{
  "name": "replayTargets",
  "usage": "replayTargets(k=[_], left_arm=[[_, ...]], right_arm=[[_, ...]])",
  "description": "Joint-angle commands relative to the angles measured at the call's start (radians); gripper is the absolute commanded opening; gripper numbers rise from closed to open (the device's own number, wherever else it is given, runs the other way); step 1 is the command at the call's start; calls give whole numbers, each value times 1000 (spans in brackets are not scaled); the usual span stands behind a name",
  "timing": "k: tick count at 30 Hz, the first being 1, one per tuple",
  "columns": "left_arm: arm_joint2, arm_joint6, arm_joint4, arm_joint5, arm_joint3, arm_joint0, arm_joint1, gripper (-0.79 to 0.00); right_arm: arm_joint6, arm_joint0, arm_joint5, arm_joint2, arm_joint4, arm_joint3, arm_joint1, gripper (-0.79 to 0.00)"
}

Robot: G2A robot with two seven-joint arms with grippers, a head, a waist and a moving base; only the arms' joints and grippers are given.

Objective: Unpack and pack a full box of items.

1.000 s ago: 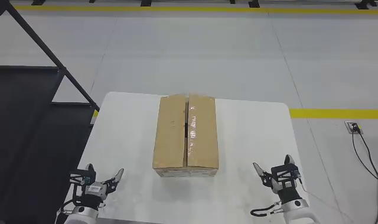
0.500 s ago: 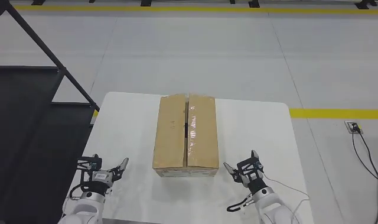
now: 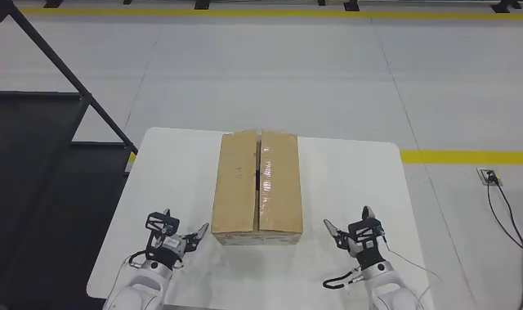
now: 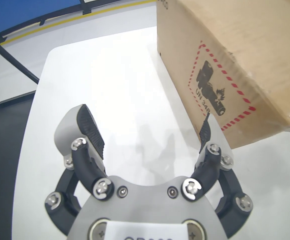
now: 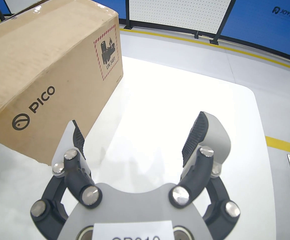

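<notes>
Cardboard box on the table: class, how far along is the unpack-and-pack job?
Done: nothing visible; the cardboard box sits with its flaps shut. In hand: nothing; the left claw and right claw are open and empty, flanking its near end. Left: opening it, unpacking, repacking.
</notes>
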Motion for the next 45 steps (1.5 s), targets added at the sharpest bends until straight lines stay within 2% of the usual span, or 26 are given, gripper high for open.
replayTargets(k=[1,3,9,15,23,45], left_arm=[[22,4,17,5,4,-9,-3,0],[36,6,23,3,6,-15,-5,0],[67,14,60,-24,-4,-17,-7,0],[97,16,81,-45,-9,-22,-11,0],[51,-16,22,-10,44,-40,-13,0],[198,-47,154,-83,43,-115,-30,0]], right_arm=[[-11,-19,-47,24,-12,-9,6,0],[-28,-40,-95,48,-36,-20,13,0],[-92,-103,-147,99,-98,-67,25,0],[-92,-116,-146,113,-98,-77,26,0],[-89,-116,-144,114,-94,-76,26,0],[-205,-148,-160,175,-57,-37,27,0]])
